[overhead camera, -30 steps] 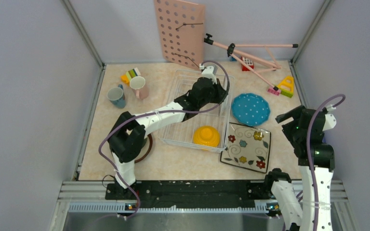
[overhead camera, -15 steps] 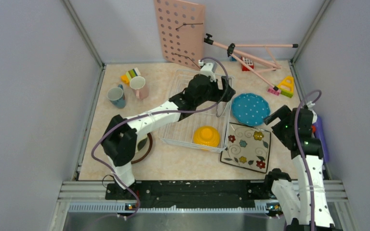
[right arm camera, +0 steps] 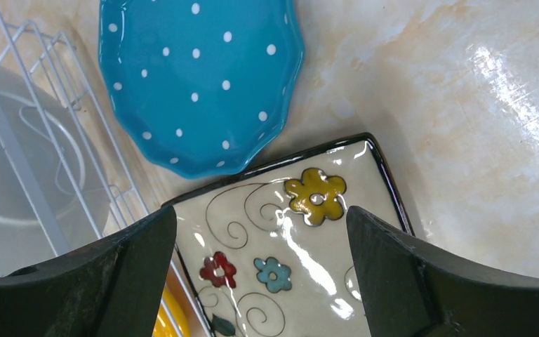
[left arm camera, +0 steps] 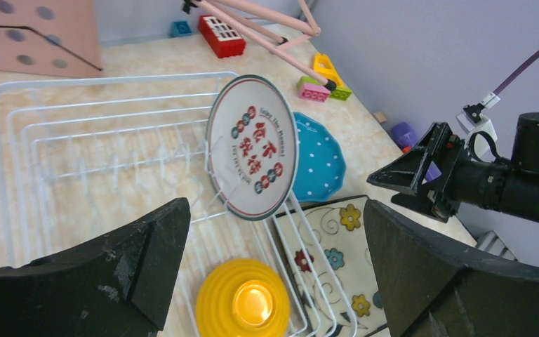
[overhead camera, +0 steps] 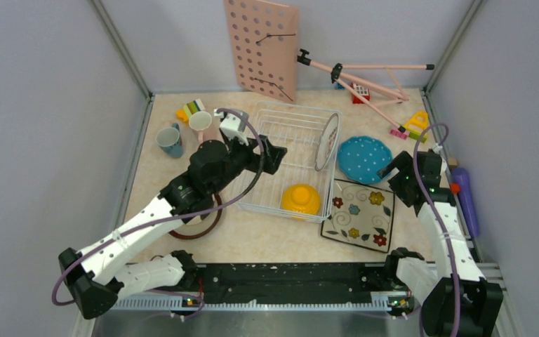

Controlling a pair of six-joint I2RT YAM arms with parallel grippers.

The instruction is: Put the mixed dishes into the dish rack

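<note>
The white wire dish rack [overhead camera: 281,130] holds the round white patterned plate [overhead camera: 328,140], upright at its right side, and the yellow bowl [overhead camera: 300,199], upside down at its near corner. My left gripper [overhead camera: 267,149] is open and empty above the rack's left part; the bowl [left arm camera: 249,302] and the plate [left arm camera: 253,147] show between its fingers. My right gripper [overhead camera: 396,170] is open and empty above the teal dotted plate [right arm camera: 196,77] and the square flowered plate [right arm camera: 302,239]. The teal mug [overhead camera: 170,140] and pink mug [overhead camera: 202,126] stand at the far left. The brown-rimmed cream plate [overhead camera: 207,223] lies partly under my left arm.
A pink pegboard [overhead camera: 262,45] leans on the back wall with a pink folding frame [overhead camera: 365,77] beside it. Toy blocks lie at the back right [overhead camera: 415,126] and back left [overhead camera: 191,109]. A purple object [overhead camera: 465,200] lies by the right wall.
My left arm has drawn back left out of the rack, leaving the round white plate standing there. My right gripper has come down and left over the teal and square plates.
</note>
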